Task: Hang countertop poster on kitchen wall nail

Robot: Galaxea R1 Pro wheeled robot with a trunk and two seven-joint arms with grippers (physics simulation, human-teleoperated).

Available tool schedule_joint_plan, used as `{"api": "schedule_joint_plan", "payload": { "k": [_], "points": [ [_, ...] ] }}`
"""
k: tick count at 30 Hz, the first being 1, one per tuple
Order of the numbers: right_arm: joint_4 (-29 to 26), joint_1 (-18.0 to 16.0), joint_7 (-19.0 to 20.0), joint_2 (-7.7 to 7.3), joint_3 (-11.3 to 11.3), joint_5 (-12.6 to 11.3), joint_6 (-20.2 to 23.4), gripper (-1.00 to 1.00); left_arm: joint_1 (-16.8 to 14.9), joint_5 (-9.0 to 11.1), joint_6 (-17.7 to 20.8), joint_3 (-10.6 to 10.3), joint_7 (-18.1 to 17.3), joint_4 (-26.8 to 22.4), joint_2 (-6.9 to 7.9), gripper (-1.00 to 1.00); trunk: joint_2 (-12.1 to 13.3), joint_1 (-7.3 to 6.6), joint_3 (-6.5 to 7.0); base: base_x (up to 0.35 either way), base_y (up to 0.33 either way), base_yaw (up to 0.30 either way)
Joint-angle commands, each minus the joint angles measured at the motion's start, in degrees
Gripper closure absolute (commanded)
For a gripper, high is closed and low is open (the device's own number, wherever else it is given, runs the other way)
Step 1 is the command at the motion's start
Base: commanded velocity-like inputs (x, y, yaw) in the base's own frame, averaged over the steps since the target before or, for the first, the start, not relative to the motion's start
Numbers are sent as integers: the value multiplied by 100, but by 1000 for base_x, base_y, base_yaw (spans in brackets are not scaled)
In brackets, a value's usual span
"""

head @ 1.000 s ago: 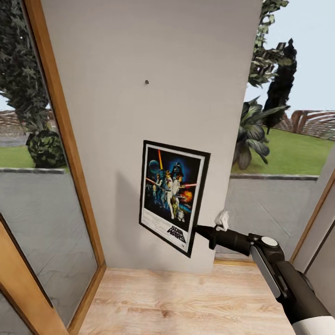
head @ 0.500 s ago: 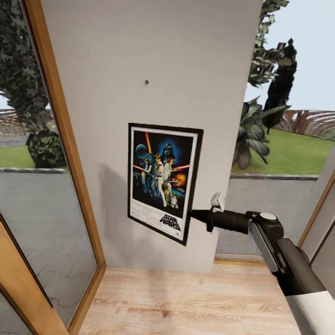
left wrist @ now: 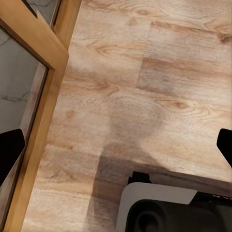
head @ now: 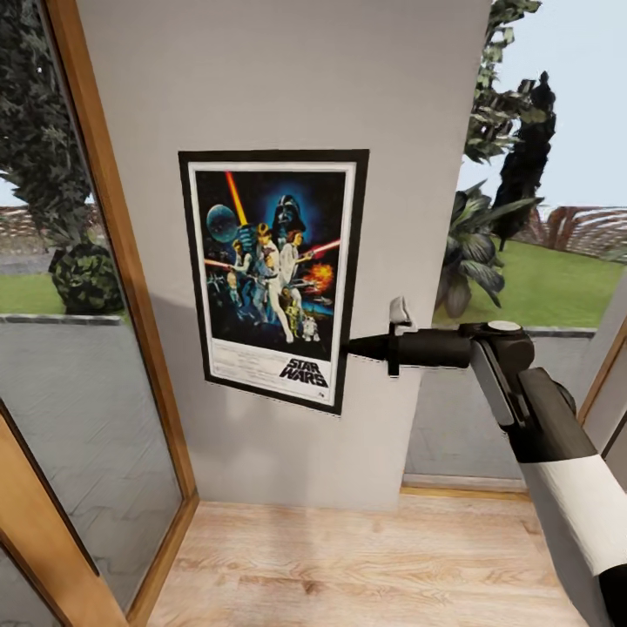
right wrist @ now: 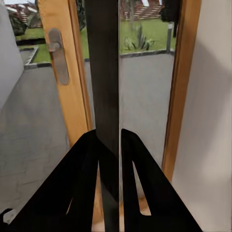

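Against the pale grey wall (head: pixel 287 78) between two wood-framed glass doors, the poster (head: pixel 272 274) is held flat and upright, its printed face turned out toward the room; the right pincer (head: pixel 353 347) grips it by the lower part of its right-hand edge, which leaves the top border free to meet the wall, a sensible hold for hanging. From the right wrist view the frame's edge (right wrist: pixel 107 87) runs as a dark band straight between the two black fingers (right wrist: pixel 79 188), which are closed snugly on it, so the right pincer is clamped on the poster and carries its whole weight; the right arm (head: pixel 522 409) reaches in level from the side, likely to keep the sheet parallel to the wall rather than tilted. No nail can be made out on the bare wall around the poster; whether one sits behind the upper border is hidden, so I cannot say if the poster is hooked yet, and I judge the task to be at the final hanging step. Down by the wooden floor (left wrist: pixel 145 87), the left pincer (left wrist: pixel 116 145) hangs idle, its fingertips wide apart at opposite sides of the left wrist view with nothing between them. No containers appear, and so nothing is held inside anything.
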Motion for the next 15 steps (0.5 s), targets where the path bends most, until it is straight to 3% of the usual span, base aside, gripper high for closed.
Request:
{"api": "schedule_joint_plan", "payload": {
  "k": [1, 15],
  "points": [
    [10, -35, 12, -3, 8, -37, 49, 100, 3, -3, -2, 3, 1, -7, -1, -100, -3, 2, -1, 0, 0, 0],
    [48, -277, 162, -9, 7, -36, 70, 100, 3, -3, -2, -3, 0, -5, -1, -100, -3, 2, -1, 0, 0, 0]
  ]
}}
